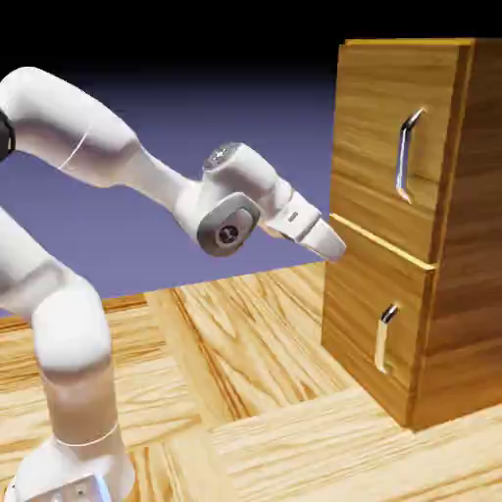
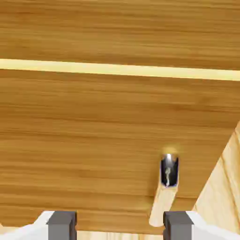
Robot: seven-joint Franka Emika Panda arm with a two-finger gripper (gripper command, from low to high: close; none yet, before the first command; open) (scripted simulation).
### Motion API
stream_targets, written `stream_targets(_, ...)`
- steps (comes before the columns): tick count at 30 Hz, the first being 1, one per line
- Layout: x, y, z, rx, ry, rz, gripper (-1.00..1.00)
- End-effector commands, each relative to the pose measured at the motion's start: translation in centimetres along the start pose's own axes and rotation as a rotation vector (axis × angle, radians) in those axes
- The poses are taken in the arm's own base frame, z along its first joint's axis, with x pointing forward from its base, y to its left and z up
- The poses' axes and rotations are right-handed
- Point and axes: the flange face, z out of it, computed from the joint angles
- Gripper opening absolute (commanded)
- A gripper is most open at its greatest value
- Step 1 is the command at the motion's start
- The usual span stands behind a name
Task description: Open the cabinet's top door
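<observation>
The wood-grain cabinet (image 1: 469, 294) stands at the exterior view's right. Its top door (image 1: 373, 118) is closed, with the long curved silver handle (image 1: 405, 154) near its right side. My gripper (image 1: 331, 243) hovers at the seam between the two doors, left of and below that handle and apart from it. The hand view is filled with wood. A pale seam (image 2: 120, 69) crosses it, with the top door (image 2: 120, 28) above and the shorter door (image 2: 93, 140) below. The fingertips (image 2: 62, 225) stand wide apart, so the gripper (image 2: 120, 227) is open and holds nothing. The long handle is out of the hand view.
The shorter lower door (image 1: 355, 324) carries a small silver handle (image 1: 385, 336), which also shows in the hand view as the small handle (image 2: 168, 172), just above the right fingertip. The wooden table top (image 1: 265, 333) spreads below the arm.
</observation>
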Motion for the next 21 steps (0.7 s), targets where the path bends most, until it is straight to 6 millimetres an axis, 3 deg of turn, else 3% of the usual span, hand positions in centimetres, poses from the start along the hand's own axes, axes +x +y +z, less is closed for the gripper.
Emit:
stream_targets(1,0.1,-0.5,-0.3,0.009,0.007,-0.004,0.00)
stream_targets(11,1.3,-4.3,-3.4,0.094,0.083,-0.034,0.00)
stream_targets(21,2.4,-6.2,-6.0,0.178,0.175,-0.045,0.00)
